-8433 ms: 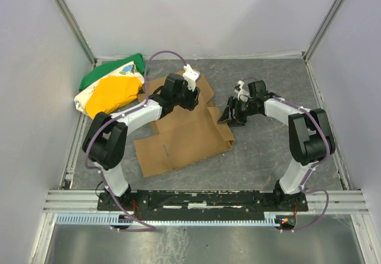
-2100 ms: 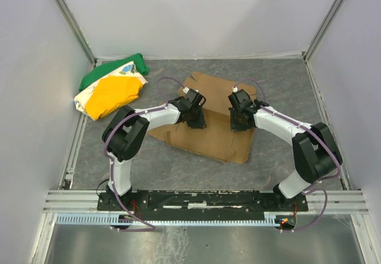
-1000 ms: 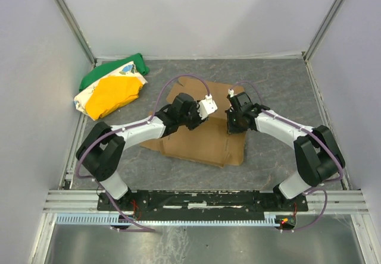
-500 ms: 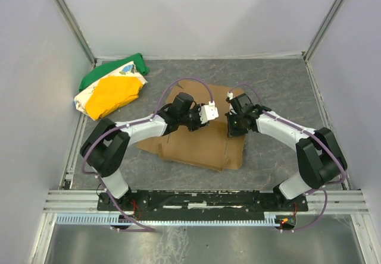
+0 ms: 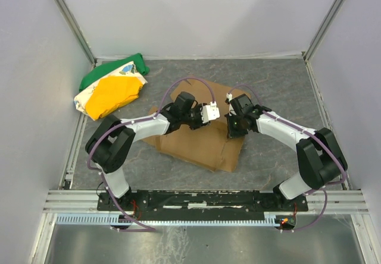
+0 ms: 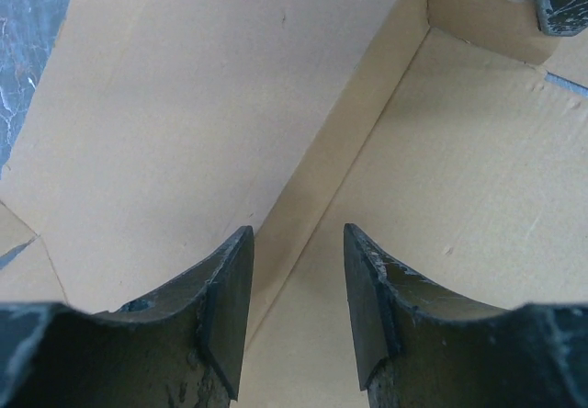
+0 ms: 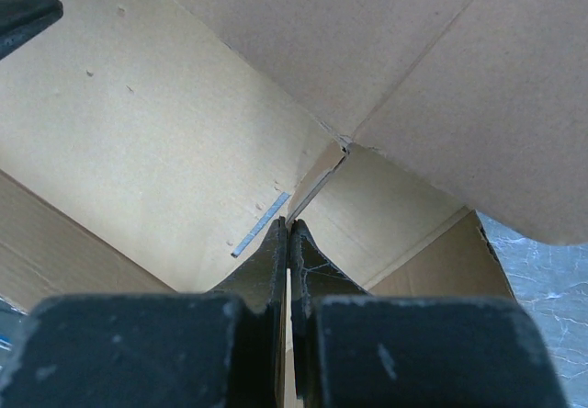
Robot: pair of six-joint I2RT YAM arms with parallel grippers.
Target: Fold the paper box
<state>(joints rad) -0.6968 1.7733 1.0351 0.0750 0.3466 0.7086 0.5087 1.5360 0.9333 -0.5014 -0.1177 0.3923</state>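
Near the middle of the grey table (image 5: 280,79), the paper box (image 5: 205,148) is lying as a partly folded brown sheet, with one panel rising along a crease. Over its far part the left gripper (image 6: 294,233) is hovering with its jaws standing apart. A raised strip of cardboard is running in line with the gap beyond them, and nothing is being squeezed. Just beside it, the right gripper (image 7: 288,226) is pointing at an inner corner where flaps are meeting, its fingers (image 7: 308,270) pressed fully together. Whether the tips are touching the cardboard I cannot tell for sure. Well apart, in the far left corner, a green, yellow and white cloth bundle (image 5: 112,88) is resting.
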